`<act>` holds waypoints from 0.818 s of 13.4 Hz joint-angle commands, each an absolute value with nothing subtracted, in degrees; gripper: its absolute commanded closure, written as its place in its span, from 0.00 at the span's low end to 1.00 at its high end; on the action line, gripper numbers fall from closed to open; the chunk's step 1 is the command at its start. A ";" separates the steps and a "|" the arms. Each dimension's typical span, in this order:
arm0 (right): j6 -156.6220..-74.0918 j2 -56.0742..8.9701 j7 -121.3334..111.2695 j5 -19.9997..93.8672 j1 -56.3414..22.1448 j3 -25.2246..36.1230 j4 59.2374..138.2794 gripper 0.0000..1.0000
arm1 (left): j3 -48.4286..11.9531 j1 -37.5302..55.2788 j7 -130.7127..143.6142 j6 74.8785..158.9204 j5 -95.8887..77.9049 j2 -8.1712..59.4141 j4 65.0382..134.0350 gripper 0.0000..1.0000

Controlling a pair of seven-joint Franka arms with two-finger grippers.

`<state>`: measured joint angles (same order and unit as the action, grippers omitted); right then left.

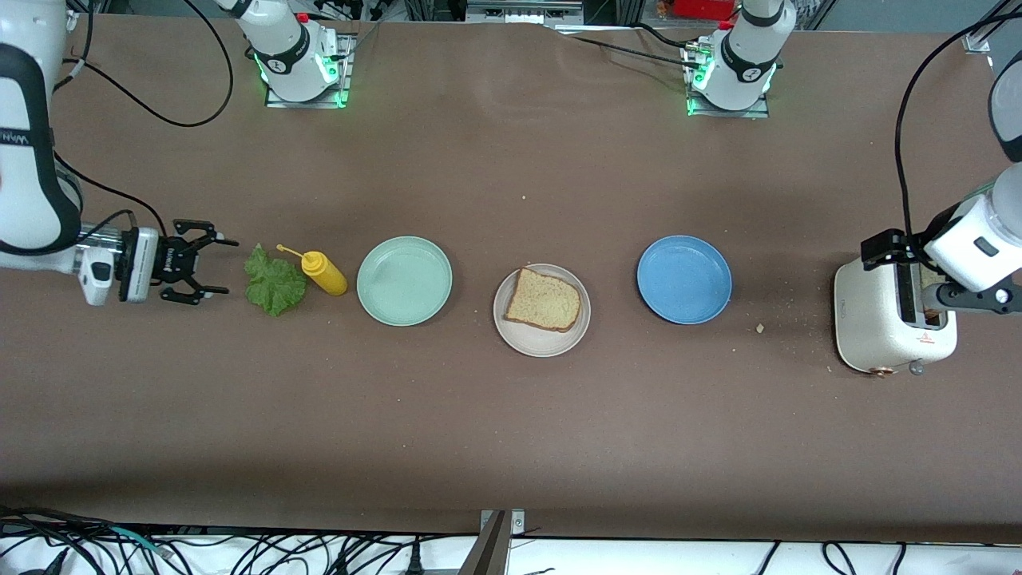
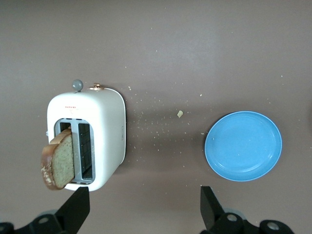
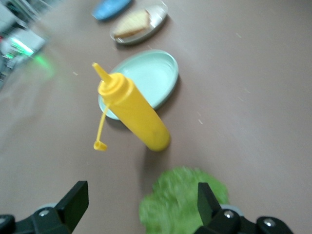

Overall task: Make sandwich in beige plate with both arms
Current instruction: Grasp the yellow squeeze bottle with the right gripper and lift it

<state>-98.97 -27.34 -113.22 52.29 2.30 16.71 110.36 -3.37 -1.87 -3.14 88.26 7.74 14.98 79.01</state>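
**Green lettuce: slip hazard at pickup**

Green, crinkled and thin, the lettuce leaf [image 1: 275, 281] lies flat on the brown surface [image 1: 511, 415], near the yellow mustard bottle [image 1: 323, 272]. The right gripper [image 1: 209, 269], fingers spread, sits just beside the leaf; a shallow approach could push the leaf or topple the bottle.

The left gripper [image 2: 144, 207], fingers spread, hangs over the white toaster [image 1: 886, 323]. The second slice [image 2: 58, 160] leans from its slot and may crumble if pinched.

The beige plate [image 1: 515, 331], between the mint-green plate [image 1: 404, 280] and the blue plate [image 1: 684, 279], holds one bread slice [image 1: 544, 300].
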 commanded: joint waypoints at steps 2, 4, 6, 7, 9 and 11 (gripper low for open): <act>-91.78 -34.70 -126.70 58.79 3.34 16.09 106.98 0.01 | -4.13 -2.37 -2.81 85.35 8.26 14.33 76.99 0.00; -89.66 -39.17 -133.48 59.85 3.51 16.00 103.46 0.01 | -4.04 -2.46 -2.81 85.17 7.56 13.63 76.99 0.00; -86.23 -41.83 -136.40 64.49 3.34 16.00 102.74 0.01 | -4.04 -3.25 -2.90 83.16 5.55 13.10 77.08 0.00; -85.87 -43.23 -137.97 65.47 3.43 16.00 102.74 0.01 | -4.13 -4.12 -2.99 82.45 4.67 13.01 77.08 0.00; -84.73 -44.56 -141.14 67.84 3.34 16.00 102.74 0.01 | -4.13 -4.31 -2.99 81.48 4.13 12.40 77.08 0.00; -84.20 -44.74 -141.77 68.37 3.25 15.91 102.74 0.01 | -4.31 -4.31 -2.99 81.56 4.04 12.22 77.08 0.00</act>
<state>-86.15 -43.96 -140.38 66.95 2.60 16.25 104.14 -3.44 -3.55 -3.08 82.71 5.38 12.99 77.56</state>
